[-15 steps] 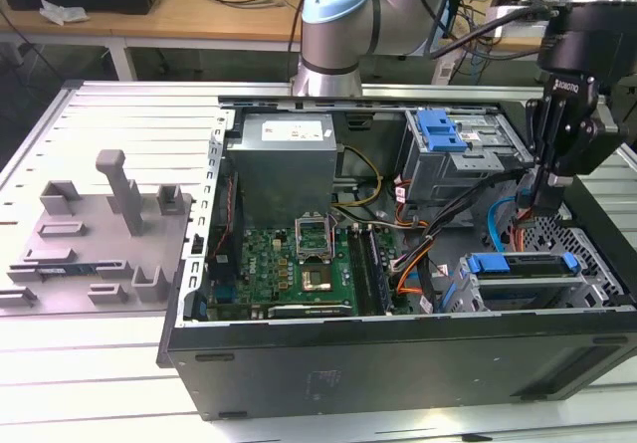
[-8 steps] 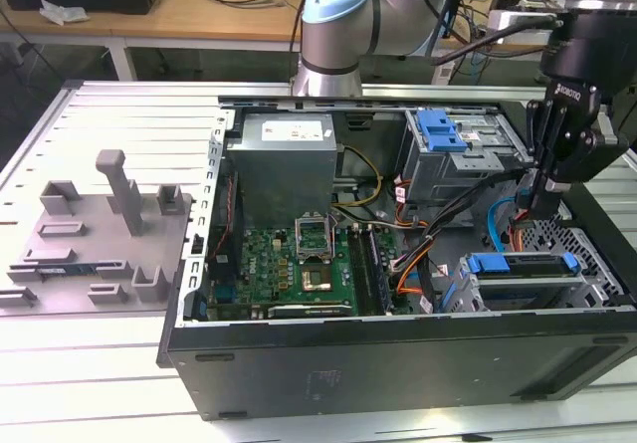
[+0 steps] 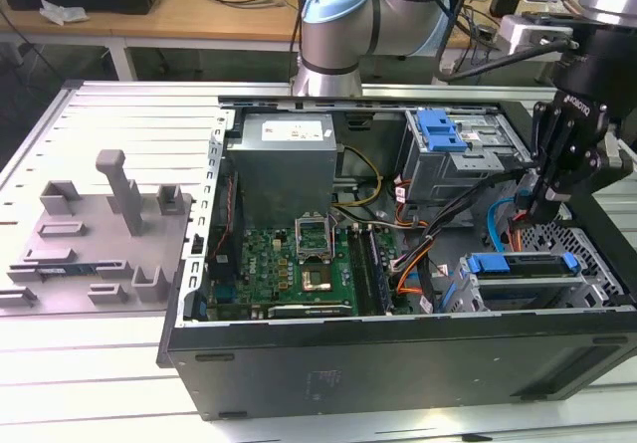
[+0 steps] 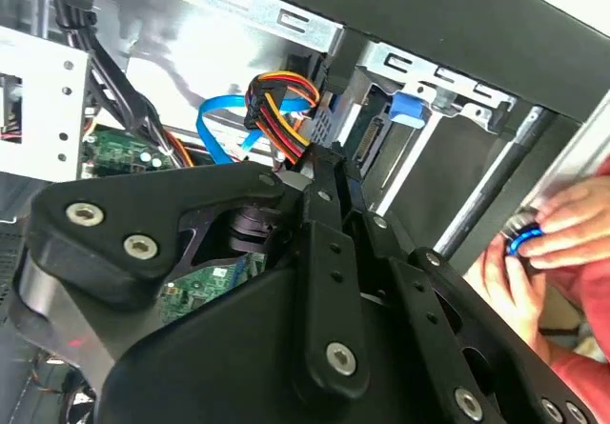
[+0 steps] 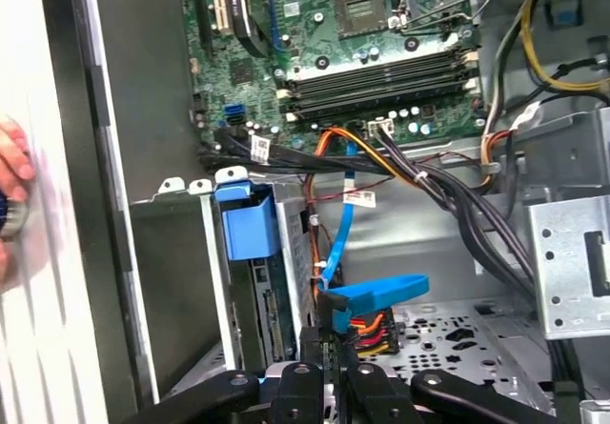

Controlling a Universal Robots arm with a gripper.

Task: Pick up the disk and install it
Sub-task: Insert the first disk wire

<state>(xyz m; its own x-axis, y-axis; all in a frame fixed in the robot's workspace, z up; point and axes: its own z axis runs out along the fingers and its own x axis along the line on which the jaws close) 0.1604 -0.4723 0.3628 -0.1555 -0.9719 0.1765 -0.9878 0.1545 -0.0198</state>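
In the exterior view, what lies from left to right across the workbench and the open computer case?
Grey plastic fixture with upright posts → grey metal power supply box → silver drive cage with blue plastic latch → the disk, silver in its blue carrier bracket.

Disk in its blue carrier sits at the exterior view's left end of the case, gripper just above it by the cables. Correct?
Wrong side. The exterior view shows the disk in its blue carrier at that view's right end of the case, with the gripper just above it by the cables.
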